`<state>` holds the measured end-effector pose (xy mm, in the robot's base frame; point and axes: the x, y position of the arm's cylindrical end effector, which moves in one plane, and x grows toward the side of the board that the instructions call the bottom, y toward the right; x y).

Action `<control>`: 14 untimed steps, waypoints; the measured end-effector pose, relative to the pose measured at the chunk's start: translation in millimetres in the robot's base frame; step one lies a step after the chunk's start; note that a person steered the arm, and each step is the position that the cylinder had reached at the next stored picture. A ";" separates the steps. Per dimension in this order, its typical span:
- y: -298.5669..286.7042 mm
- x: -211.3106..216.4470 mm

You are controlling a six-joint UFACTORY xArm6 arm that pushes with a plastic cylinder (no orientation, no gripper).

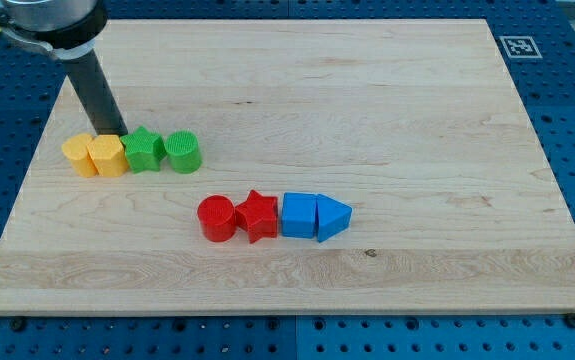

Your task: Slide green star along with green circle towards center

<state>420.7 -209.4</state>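
Eight blocks sit on the wooden board [387,120], in two rows. Near the view's left edge, a yellow block [79,156] and a second yellow block [108,156] touch, then the green star [144,150] and the green circle [182,152] follow towards the view's right, all four in one line. My tip [117,133] stands just behind the second yellow block, at the star's upper-left shoulder, close to touching. There are no jaws to report; the arm ends in a bare rod. Board centre lies right and slightly down from the green pair, so I judge the push must run along that row's axis, star driving circle. Lower down, a red circle [216,219], red star [258,215], blue cube [298,215] and blue triangle [333,218] form a second row. No containers are present.
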 end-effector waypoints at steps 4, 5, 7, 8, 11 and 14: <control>35.0 5.3; 48.6 6.3; 66.5 5.0; 63.4 -30.1; -87.7 -0.9; -30.8 87.8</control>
<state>508.5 -240.2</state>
